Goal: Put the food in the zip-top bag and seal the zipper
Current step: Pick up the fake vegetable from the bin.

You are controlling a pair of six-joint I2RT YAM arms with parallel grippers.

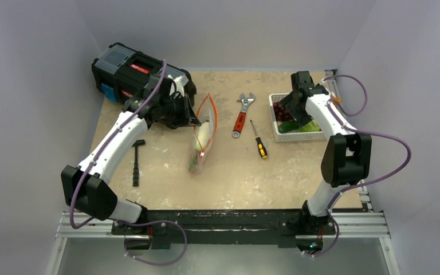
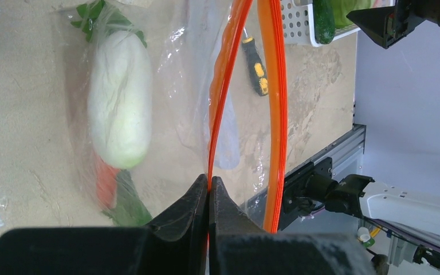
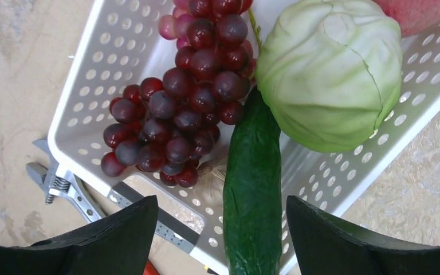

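The clear zip-top bag (image 1: 201, 140) lies mid-table with its mouth held open. Its orange zipper (image 2: 275, 103) forms a loop. My left gripper (image 2: 209, 184) is shut on one strip of that zipper, at the bag's mouth (image 1: 197, 121). Inside the bag lie a white-green radish (image 2: 119, 103), an orange-red piece (image 2: 106, 183) and leafy greens (image 2: 127, 205). My right gripper (image 3: 219, 205) hangs open over the white basket (image 3: 91, 74), its fingers either side of a dark green cucumber (image 3: 252, 189). Purple grapes (image 3: 177, 109), a green cabbage (image 3: 332, 74) and a pink-red fruit (image 3: 418, 11) also lie in the basket.
A red-handled wrench (image 1: 242, 114) and a yellow-black screwdriver (image 1: 258, 142) lie between bag and basket (image 1: 272, 117). A black toolbox (image 1: 132, 71) stands at the back left, just behind my left arm. A small black hammer (image 1: 137, 163) lies right of that arm.
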